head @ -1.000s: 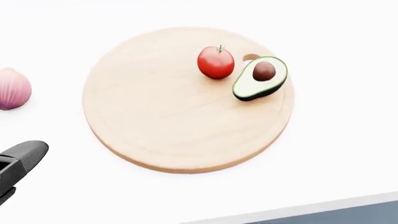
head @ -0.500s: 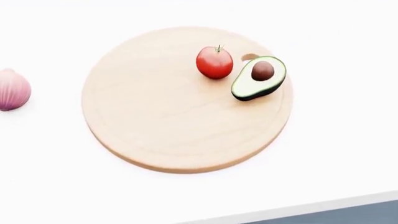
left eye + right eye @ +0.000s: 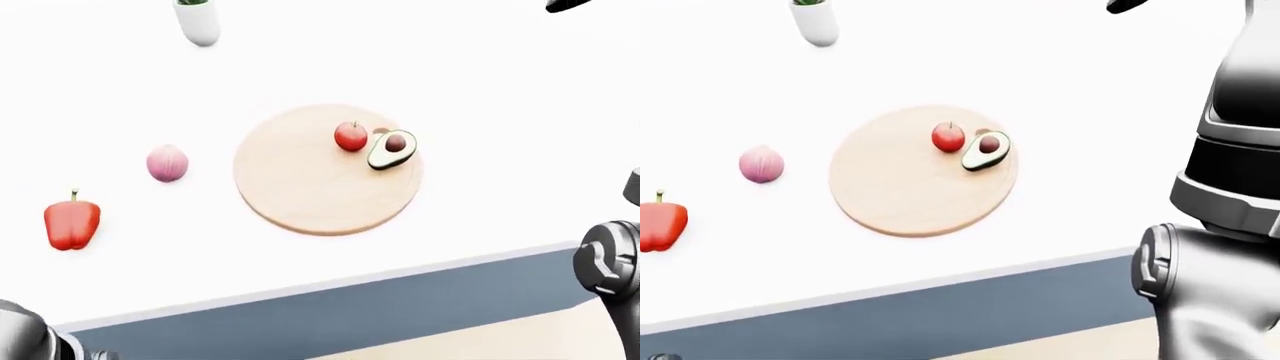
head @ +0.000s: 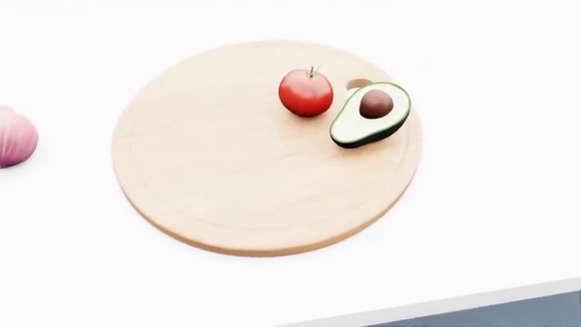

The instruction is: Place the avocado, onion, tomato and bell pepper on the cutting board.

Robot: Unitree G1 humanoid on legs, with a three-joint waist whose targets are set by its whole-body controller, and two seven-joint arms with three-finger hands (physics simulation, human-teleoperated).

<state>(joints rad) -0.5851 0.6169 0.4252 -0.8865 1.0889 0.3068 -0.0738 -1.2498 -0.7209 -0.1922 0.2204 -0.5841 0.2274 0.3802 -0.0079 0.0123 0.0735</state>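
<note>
The round wooden cutting board (image 3: 300,187) lies on the white counter. On its upper right part stand a red tomato (image 4: 306,92) and, touching the board's rim area, an avocado half (image 4: 370,114) with its pit up. A purple onion (image 3: 167,163) sits on the counter left of the board. Further left lies a red bell pepper (image 3: 72,223). My right arm (image 3: 1230,187) rises along the right edge of the right-eye view. A dark tip, likely my right hand (image 3: 1130,6), shows at the top edge, far above the board. My left hand is out of view.
A white pot (image 3: 198,22) with a green plant stands at the top left. The counter's near edge (image 3: 350,281) runs across the lower part of the eye views, with a blue-grey face below it. A grey part of my left arm (image 3: 25,337) shows at bottom left.
The dark left hand seen at the head view's lower left a second ago has dropped out of view. The whole picture has shifted slightly left, so the camera moved.
</note>
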